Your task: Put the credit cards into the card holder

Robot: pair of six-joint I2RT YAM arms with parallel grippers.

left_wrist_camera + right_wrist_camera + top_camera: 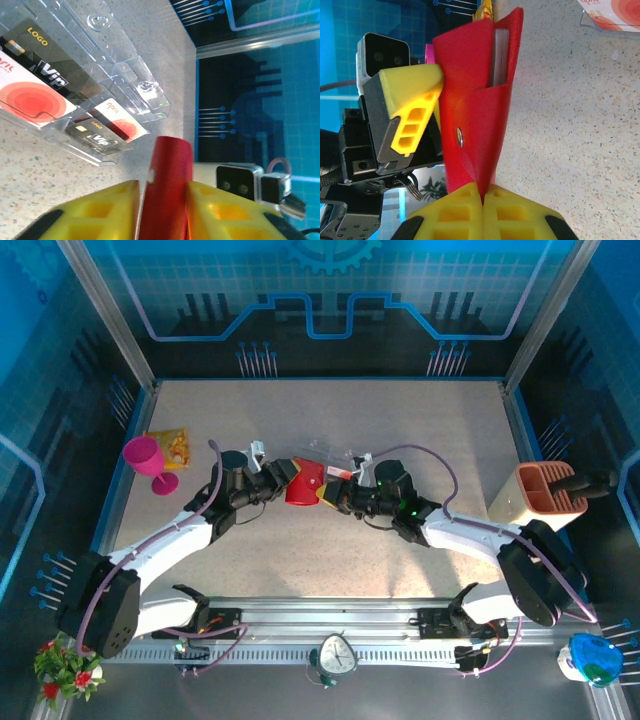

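while raised, arms inward — left gripper (286, 478) closing and right gripper (333, 497) tight on the card holder (305, 485)

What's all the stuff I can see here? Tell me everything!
glossy red folding wallet: one, red, middle of the table, held up between both grippers
black and white cards, some with red round marks: four, seen through clear plastic, beside the wallet
clear plastic sleeves: count unclear, see-through, on the table by the wallet
pink plastic goblet: one, pink, left side of the table
yellow-orange packet: one, just behind the goblet
orange-brown two-slot rack: one, right edge of the table
speckled table: one, beige
left gripper: one, yellow fingers, closing on the wallet
right gripper: one, yellow fingers, pinching the wallet's edge
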